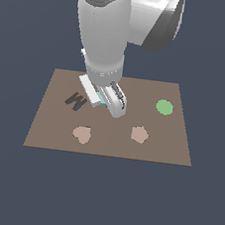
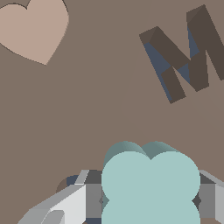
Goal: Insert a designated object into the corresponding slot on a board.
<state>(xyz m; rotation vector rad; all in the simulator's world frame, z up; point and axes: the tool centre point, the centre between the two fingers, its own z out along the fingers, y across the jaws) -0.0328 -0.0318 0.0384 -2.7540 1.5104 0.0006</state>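
Near the board's (image 1: 108, 144) centre, low over its surface: fingers (image 1: 105, 99) clenched on the teal clover piece (image 2: 150, 186), carried, not yet seated. Slot (image 2: 72, 181) barely glimpsed as dark navy under the left-hand finger in the wrist view, so alignment and insertion left to do. Zigzag cut-out (image 1: 75, 100) at nine o'clock of the fingers, holding nothing; heart piece (image 1: 82, 134) at seven, tan pentagon (image 1: 139, 134) at four, green disc (image 1: 164, 107) at three

Setting: I am working in a simulated test scene, not a real room. A flat brown board (image 1: 112, 115) is floating against a plain slate-blue void, everything is rendering in smooth, untextured colours, and no walls or furniture are showing around me.
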